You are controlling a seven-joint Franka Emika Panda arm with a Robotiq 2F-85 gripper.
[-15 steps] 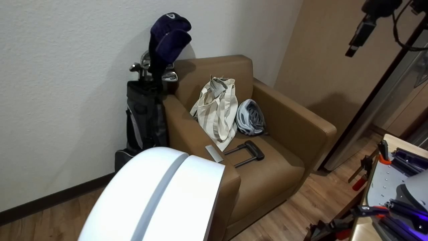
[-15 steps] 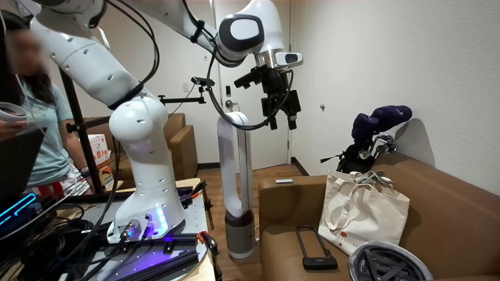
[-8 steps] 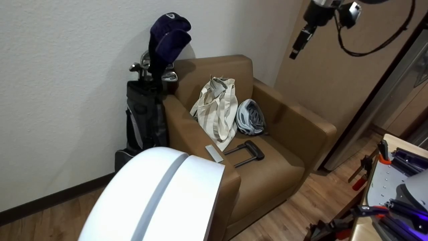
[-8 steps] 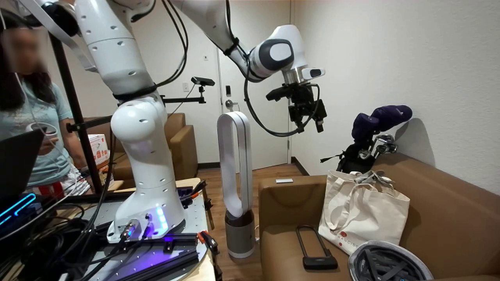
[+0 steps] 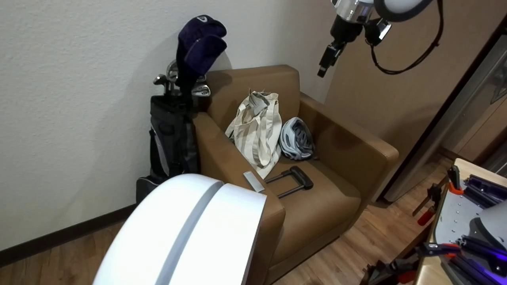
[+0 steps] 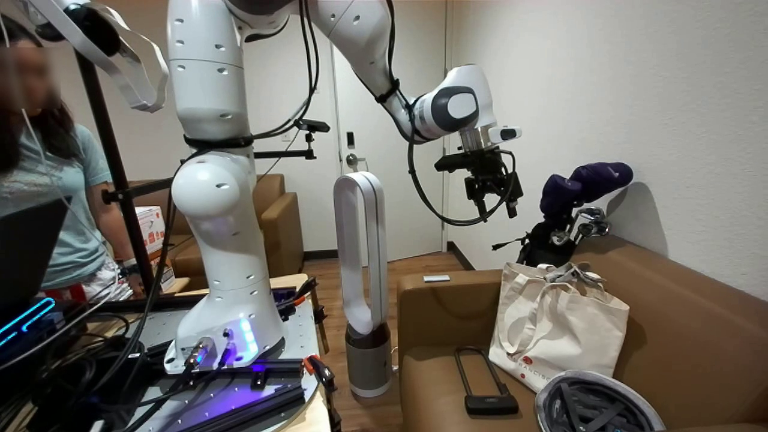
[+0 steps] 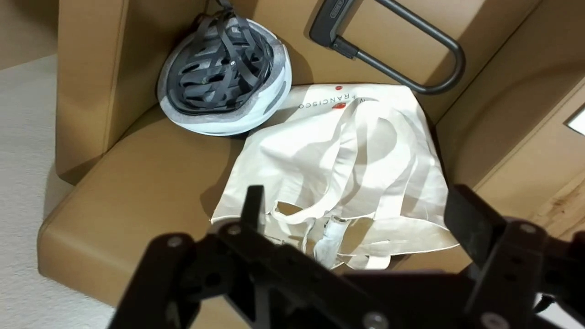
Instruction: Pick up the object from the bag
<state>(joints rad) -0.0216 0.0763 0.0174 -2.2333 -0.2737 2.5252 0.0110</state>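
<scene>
"What stands by the wall point(image 5: 79, 91)?"

"A brown chair point(image 5: 323, 215), and on its seat a pale bag point(image 6: 576, 336), tilted"

"Next to that?"

"A helmet point(image 7: 224, 75), just beside the bag, hollow side showing in the wrist view, and a black lock point(image 6: 491, 404) near the bag's base"

"And the gripper point(image 6: 497, 211)?"

"Higher than the bag, well apart from it, its fingers point(image 7: 252, 208) spread"

"The thing point(image 5: 258, 103) to pick up?"

"Grey, at the bag's open mouth; I can't tell how deep it sits"

Both exterior views share the bag point(image 6: 567, 330) from different sides; the nearer wrist view looks down.
</scene>
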